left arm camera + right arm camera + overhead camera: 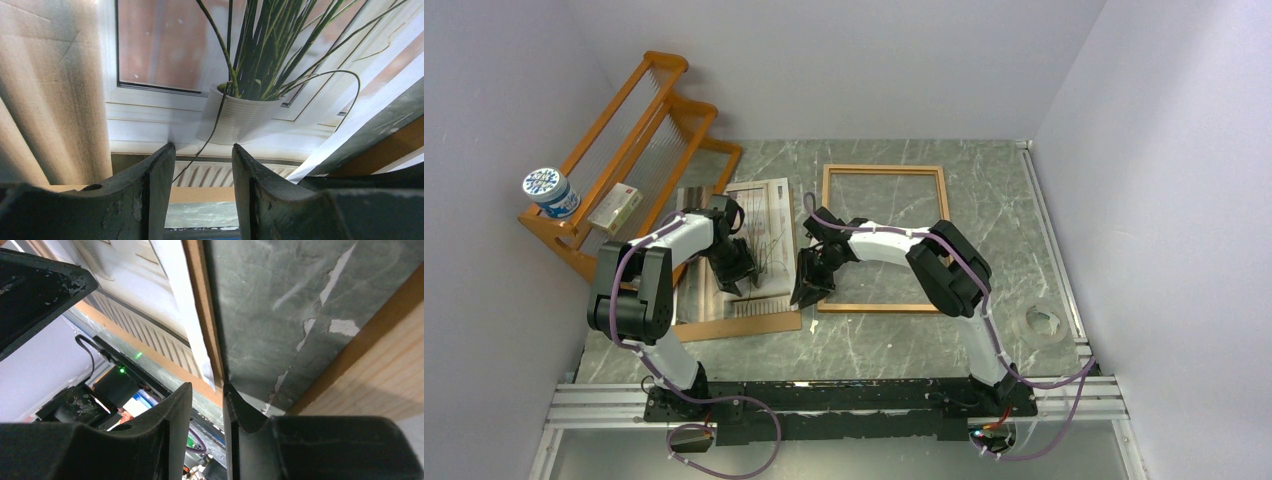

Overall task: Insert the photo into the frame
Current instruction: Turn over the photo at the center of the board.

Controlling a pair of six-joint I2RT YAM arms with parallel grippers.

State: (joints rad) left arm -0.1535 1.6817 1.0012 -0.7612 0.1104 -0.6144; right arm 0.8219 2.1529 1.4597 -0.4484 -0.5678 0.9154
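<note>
From above, the photo (pixel 769 210) lies flat on a brown backing board (pixel 744 326) at the left middle of the marble worktop (pixel 874 345). The frame (pixel 884 169) lies just beside it on the right, apart from the print, with marble showing through its opening. The left hand (pixel 742 275) is down over the near part of the print. The right hand (pixel 809 285) sits at the print's right edge, in the strip between board and frame, and the right arm crosses the frame from side to side. Behind the board an orange rack (pixel 667 62) stands by the left wall, carrying a blue-and-white tin (pixel 551 190) and a small box (pixel 616 208) on its low shelf. A clear ring (pixel 1044 322) lies well apart at the right edge. In the left wrist view the fingers (pixel 150 190) stand apart with nothing between them, part shut, their tips at the print just below its printed white pot. In the right wrist view the fingers (pixel 175 425) are nearly together, and the edges of print and board run right up to the slit between them; whether they pinch anything I cannot tell. The frame's pale rail shows to the right, across a band of marble.
</note>
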